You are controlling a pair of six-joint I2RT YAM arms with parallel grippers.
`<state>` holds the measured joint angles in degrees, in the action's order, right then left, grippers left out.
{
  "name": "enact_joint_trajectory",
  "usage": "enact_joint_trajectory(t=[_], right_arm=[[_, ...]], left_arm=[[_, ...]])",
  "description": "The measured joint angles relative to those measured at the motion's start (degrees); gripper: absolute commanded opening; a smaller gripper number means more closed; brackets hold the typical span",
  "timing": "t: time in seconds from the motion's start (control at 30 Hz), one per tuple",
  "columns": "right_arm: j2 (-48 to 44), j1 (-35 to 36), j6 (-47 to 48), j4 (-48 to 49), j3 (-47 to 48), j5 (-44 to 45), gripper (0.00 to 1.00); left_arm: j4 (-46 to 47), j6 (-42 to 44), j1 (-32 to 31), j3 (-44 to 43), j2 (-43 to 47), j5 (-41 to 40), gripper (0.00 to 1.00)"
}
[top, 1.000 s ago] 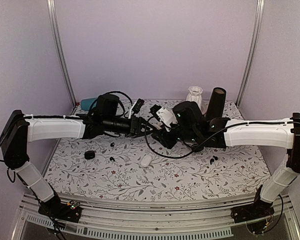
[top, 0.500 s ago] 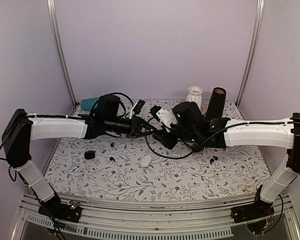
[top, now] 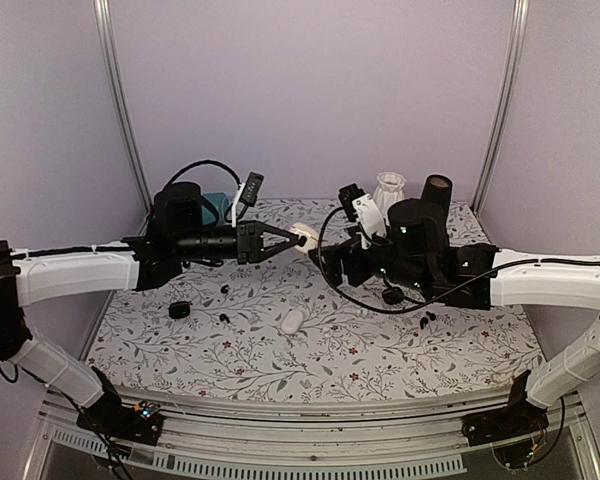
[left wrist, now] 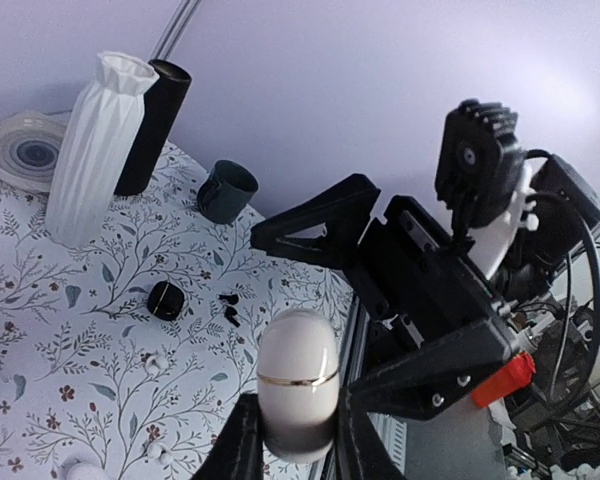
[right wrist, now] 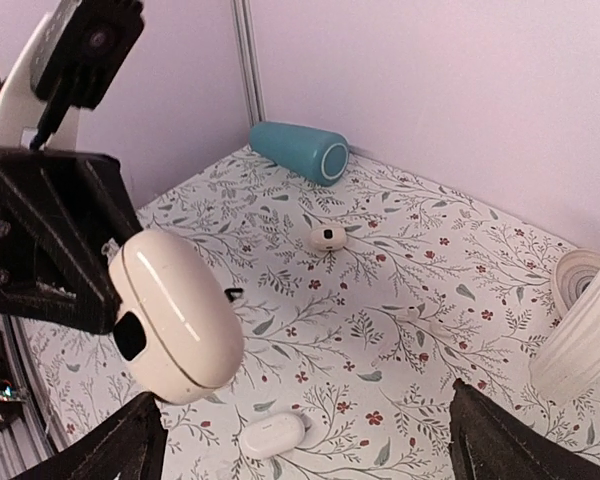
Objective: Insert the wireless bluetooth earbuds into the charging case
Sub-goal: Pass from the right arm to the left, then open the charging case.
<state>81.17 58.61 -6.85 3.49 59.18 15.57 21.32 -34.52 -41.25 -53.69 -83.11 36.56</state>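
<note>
A white pebble-shaped charging case [left wrist: 298, 385] with a gold seam, closed, is held above the table with my left gripper [top: 296, 238] shut on its lower end. The right wrist view shows the same case [right wrist: 175, 320] at its left. My right gripper [top: 329, 265] faces it from the right, open and empty, a short gap away; its fingers [left wrist: 325, 222] do not flank or touch the case. Black earbuds [top: 225, 289] lie on the cloth at the left, with another pair [top: 425, 318] at the right. The wrist view also catches the earbuds [left wrist: 228, 306].
A black case [top: 180, 310] and a second black case [top: 392, 295] sit on the floral cloth, with a white case [top: 292, 320] near the middle. A white vase [top: 388, 190], black cylinder [top: 435, 200] and teal cup [right wrist: 300, 150] stand at the back. A small white case [right wrist: 327, 237] and white buds [right wrist: 410, 315] lie there too.
The left gripper has shut on the white case and lifted it higher. The right gripper has opened wide and pulled away to the right.
</note>
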Motion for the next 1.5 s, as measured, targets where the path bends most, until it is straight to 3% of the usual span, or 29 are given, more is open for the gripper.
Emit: enact_joint_trajectory(t=[0.43, 0.73, 1.03, 1.5], right_arm=[[-8.0, -0.87, -8.07, 8.31, -4.22, -9.97, 0.99], [-11.72, -5.64, -12.74, 8.59, -4.5, -21.07, 1.0], [-11.65, -5.92, -14.36, 8.81, -4.55, -26.43, 0.97], [-4.55, -8.2, -12.17, 10.64, -3.23, -29.97, 0.98]], left_arm=[[0.02, 8.46, -3.58, 5.86, 8.63, -11.82, 0.0], [8.28, 9.4, -3.98, 5.84, 8.11, -7.67, 0.0], [16.17, 8.98, -4.02, 3.93, 4.28, -0.87, 0.0], [22.77, 2.99, -4.0, 1.7, 0.59, 1.95, 0.0]])
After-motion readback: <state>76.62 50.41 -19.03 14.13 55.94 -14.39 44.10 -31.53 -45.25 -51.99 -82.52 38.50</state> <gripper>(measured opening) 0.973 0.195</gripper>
